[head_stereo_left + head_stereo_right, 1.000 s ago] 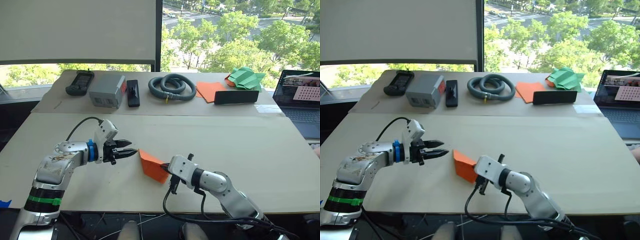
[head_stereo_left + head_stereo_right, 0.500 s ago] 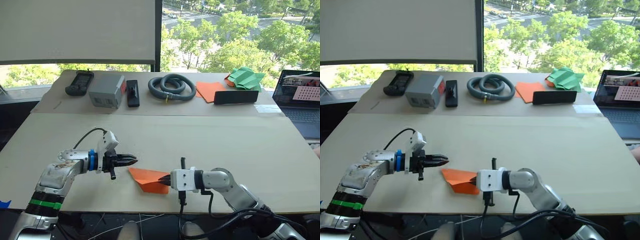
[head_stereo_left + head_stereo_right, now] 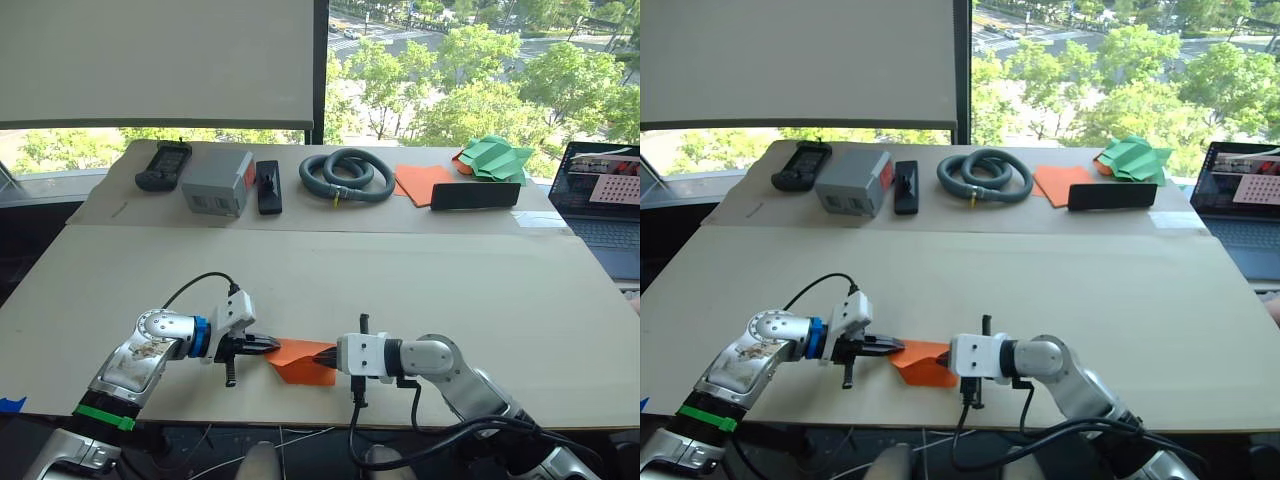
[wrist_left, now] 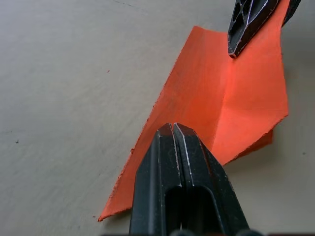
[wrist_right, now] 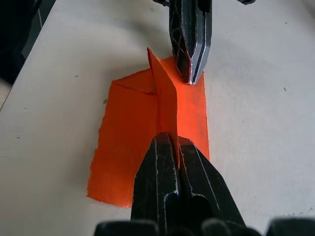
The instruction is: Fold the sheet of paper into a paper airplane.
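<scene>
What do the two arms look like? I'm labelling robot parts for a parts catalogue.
Left arm: scuffed silver shell, blue ring at the wrist, green band lower down, white wrist block, looping black cable. Right arm: smooth silver-grey links, black joints, white wrist block, black cable hanging. Both end in slim black ribbed jaws.
</scene>
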You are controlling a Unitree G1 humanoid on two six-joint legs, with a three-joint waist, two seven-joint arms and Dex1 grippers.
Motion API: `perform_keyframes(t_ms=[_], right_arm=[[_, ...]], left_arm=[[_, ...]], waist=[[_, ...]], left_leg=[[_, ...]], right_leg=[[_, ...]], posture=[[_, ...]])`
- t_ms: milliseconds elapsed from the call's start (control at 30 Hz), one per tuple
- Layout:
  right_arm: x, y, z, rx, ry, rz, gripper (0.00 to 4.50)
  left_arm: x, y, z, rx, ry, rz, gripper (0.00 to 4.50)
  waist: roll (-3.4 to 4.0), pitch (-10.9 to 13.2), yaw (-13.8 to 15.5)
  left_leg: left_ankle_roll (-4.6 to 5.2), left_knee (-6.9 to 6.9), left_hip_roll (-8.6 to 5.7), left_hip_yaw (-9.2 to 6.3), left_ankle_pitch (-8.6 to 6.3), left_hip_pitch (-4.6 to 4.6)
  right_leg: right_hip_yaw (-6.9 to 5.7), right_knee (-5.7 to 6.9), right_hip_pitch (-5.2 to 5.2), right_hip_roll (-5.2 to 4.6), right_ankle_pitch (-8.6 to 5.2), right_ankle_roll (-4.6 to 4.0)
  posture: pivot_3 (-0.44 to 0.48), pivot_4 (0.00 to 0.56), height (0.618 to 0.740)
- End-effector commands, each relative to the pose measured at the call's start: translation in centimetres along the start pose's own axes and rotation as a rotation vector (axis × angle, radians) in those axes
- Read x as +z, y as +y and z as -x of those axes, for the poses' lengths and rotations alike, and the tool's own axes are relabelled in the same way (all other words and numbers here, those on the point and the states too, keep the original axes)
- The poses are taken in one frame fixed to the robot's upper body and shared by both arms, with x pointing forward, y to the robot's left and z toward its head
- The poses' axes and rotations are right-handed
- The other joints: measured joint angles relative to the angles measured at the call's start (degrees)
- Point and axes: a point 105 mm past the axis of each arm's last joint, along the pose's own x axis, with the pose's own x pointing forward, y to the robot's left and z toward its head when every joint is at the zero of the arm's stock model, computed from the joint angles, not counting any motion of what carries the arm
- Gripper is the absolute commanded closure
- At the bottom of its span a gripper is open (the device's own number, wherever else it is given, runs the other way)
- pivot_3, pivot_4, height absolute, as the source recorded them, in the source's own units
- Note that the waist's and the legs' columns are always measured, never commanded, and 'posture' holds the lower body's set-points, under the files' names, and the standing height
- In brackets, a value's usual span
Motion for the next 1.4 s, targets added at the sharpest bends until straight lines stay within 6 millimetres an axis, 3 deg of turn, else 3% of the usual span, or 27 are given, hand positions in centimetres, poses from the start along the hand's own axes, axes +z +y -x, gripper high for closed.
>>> perform_keyframes(t_ms=[33,133,367,767,800,967,1233,1400], right_arm=[[1.0,-0.9,0.1,-0.029,-0.014,0.003,4.5],[1.2,-0.8,0.0,-0.022,-0.018,-0.029,4.5],[2.0,-0.7,-0.1,-0.03,-0.035,0.027,2.23],[2.6,-0.2,-0.4,-0.018,-0.036,-0.024,2.23],[2.5,-0.1,-0.4,-0.016,-0.035,-0.025,2.76],[2.5,-0.3,-0.3,-0.017,-0.032,-0.029,4.39],[2.8,-0.9,-0.5,-0.022,-0.04,-0.13,4.45],[-0.9,-2.2,-1.1,-0.043,0.125,-0.246,4.45]], left_arm=[[-2.2,-0.3,-0.4,-0.009,0.105,-0.024,4.44],[-2.1,-0.5,-0.5,-0.023,0.101,-0.034,4.44],[-1.8,-0.5,-0.6,-0.025,0.096,-0.033,4.5],[-1.9,-0.6,-0.5,-0.033,0.122,-0.055,4.5],[-1.9,-0.6,-0.6,-0.034,0.121,-0.055,4.5],[-1.9,-0.5,-0.5,-0.03,0.128,-0.059,4.5],[-1.8,-0.5,-0.5,-0.028,0.125,-0.071,4.5],[-1.8,-0.8,-0.5,-0.03,0.12,-0.073,4.5]], waist=[[0.12,-0.1,0.01],[0.29,-0.23,0.01],[0.4,-0.32,0.04],[0.41,-0.36,0.02],[0.41,-0.36,0.02],[0.41,-0.36,0.03],[0.41,-0.36,0.01],[0.42,-0.36,0.05]], left_leg=[[0.0,0.0,0.0,0.01,0.0,0.03],[-0.02,0.01,0.0,0.02,-0.01,0.12],[-0.03,0.04,0.0,0.03,-0.02,0.13],[-0.05,0.06,0.0,0.03,-0.03,0.13],[-0.04,0.06,0.0,0.03,-0.03,0.13],[-0.05,0.06,0.0,0.03,-0.03,0.13],[-0.06,0.06,0.0,0.02,-0.04,0.13],[-0.07,0.06,0.0,0.02,-0.04,0.15]], right_leg=[[0.0,0.0,0.03,0.0,0.0,0.0],[0.01,0.02,0.1,-0.01,0.0,0.0],[0.01,0.02,0.12,-0.02,0.0,0.0],[0.02,0.02,0.11,-0.02,-0.01,0.0],[0.01,0.02,0.11,-0.02,-0.01,0.0],[0.01,0.02,0.11,-0.02,-0.01,0.0],[0.01,0.03,0.11,-0.01,-0.01,0.0],[0.01,0.03,0.09,-0.01,-0.01,0.0]], posture=[[0.0,0.15,0.704],[0.0,0.15,0.704],[0.0,0.15,0.704],[0.0,0.15,0.704],[0.0,0.15,0.704],[0.0,0.15,0.704],[0.0,0.15,0.704],[0.0,0.15,0.704]])
